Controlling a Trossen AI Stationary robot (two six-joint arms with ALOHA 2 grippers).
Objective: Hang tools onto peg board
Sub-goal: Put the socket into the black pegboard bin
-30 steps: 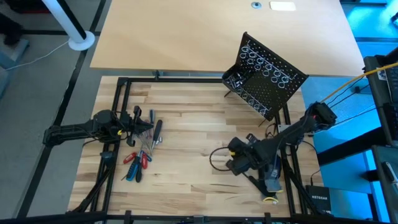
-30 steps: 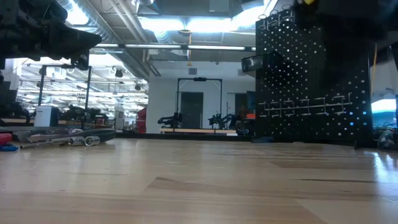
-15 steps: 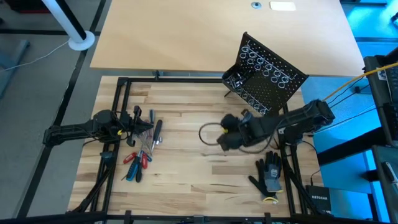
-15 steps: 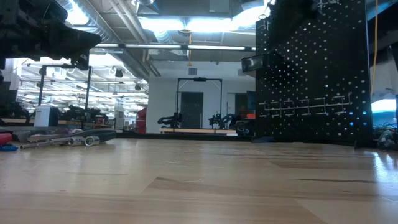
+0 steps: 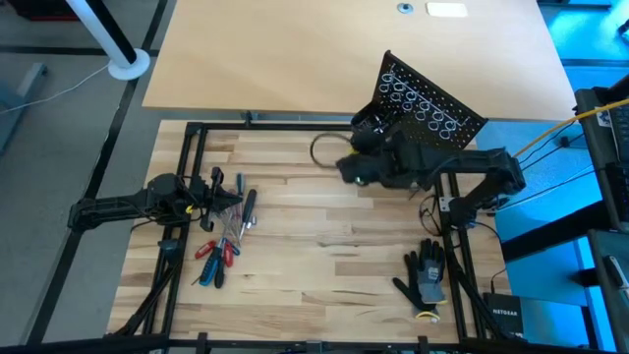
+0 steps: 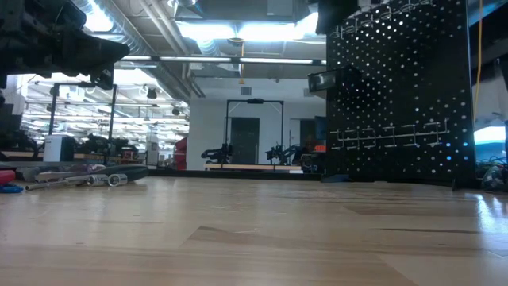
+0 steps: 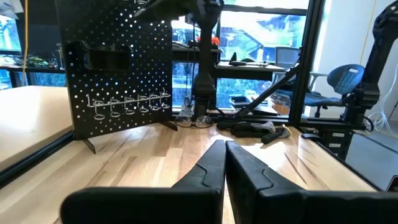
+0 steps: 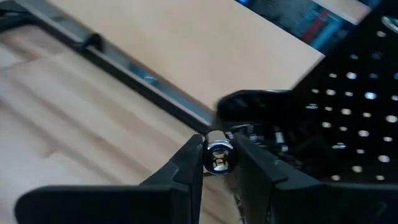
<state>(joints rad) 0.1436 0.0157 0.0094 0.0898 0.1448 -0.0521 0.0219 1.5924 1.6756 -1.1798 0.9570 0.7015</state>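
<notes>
Desk (image 5: 314, 256): pale wooden planks, as I see it from above. On it: peg board (image 5: 425, 126), standing at the far right corner; loose tools (image 5: 224, 236), red, blue and grey handles, in a heap well to the left of the peg board; one black-and-grey work glove (image 5: 425, 277) lying flat, near the edge, nearer me than the peg board.

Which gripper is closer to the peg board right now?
Right. The right gripper, holding a small silver bit, is beside the peg board; the left gripper sits across the table by the tools.
</notes>
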